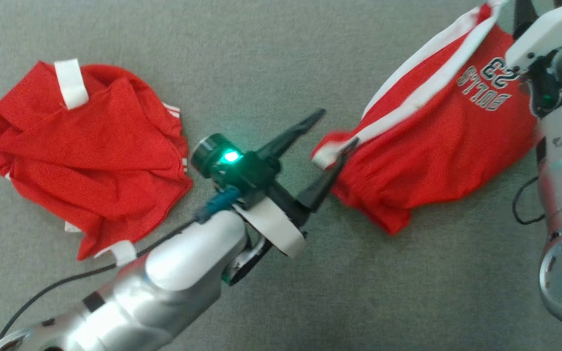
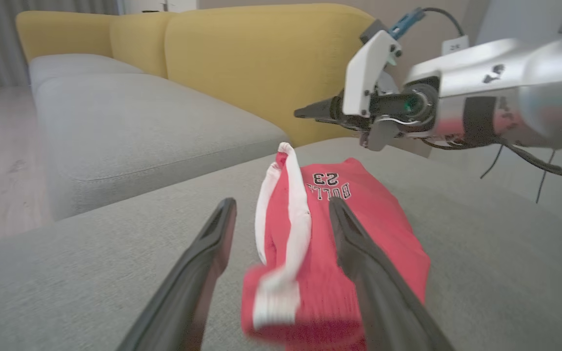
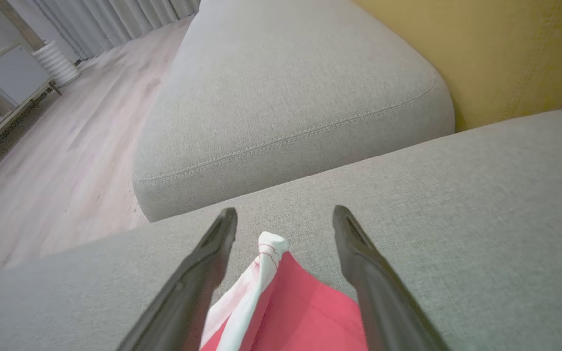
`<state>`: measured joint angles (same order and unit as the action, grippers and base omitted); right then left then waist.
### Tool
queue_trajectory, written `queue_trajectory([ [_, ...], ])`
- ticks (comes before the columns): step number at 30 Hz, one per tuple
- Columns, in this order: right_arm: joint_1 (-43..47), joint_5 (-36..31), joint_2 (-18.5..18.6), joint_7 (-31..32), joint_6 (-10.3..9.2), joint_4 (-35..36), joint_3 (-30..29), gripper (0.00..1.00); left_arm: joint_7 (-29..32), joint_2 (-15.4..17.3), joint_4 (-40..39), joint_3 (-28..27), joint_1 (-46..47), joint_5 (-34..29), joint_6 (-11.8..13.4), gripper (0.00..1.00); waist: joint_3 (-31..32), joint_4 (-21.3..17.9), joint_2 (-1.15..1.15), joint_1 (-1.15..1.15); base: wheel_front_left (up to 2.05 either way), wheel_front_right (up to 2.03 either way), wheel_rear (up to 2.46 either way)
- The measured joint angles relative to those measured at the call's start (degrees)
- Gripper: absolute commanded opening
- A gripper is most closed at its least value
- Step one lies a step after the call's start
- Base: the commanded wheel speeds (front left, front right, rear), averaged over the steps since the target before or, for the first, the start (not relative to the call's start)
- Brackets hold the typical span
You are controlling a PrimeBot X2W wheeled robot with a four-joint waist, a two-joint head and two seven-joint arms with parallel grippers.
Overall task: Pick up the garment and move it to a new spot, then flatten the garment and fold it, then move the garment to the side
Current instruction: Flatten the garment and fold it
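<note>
Red garment [image 2: 320, 253] beneath left end effector [image 2: 282, 202].

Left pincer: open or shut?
Open: left pincer fingers stand well apart, red garment white-trimmed end lying between them, not pinched.

A grey sofa cushion [image 3: 286, 97] is seen against a yellow backrest [image 2: 261, 63]. A pale wooden floor [image 3: 66, 146] is laid beside it, where a white ribbed pot [image 3: 56, 63] is set near grey curtains [image 3: 115, 14].

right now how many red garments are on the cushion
2: a crumpled garment at the head view's left, a lettered garment at its right; others may lie off-frame.
</note>
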<state>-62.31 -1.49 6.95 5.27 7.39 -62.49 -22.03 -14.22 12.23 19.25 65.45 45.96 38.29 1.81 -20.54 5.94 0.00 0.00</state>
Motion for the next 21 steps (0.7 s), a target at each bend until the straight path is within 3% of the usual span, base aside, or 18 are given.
queue_trajectory([
  [8,2.96,11.36,0.02,-4.78,0.00,4.22,9.83,1.00,-0.33,2.87,-2.41,-7.92,-3.61,2.66,4.30,1.00,5.80,-2.36,0.00,-0.01,0.00,0.00,0.00],
  [14,12.52,19.89,2.34,-7.21,0.00,14.66,20.49,1.00,-0.41,4.47,-6.33,-15.88,-8.40,2.63,8.01,1.00,9.85,-4.29,0.00,-0.01,0.00,0.00,0.00],
  [15,16.70,22.12,3.11,-8.49,0.00,18.91,23.48,1.00,-0.41,4.77,-7.57,-19.36,-10.98,2.48,9.06,1.00,11.08,-4.92,0.00,-0.01,0.00,0.00,0.00],
  [21,29.58,23.93,4.56,-12.94,0.00,29.81,28.07,1.00,-0.41,4.42,-9.90,-27.54,-21.07,-1.19,8.68,1.00,14.15,-6.70,0.00,-0.02,0.00,0.00,0.00],
])
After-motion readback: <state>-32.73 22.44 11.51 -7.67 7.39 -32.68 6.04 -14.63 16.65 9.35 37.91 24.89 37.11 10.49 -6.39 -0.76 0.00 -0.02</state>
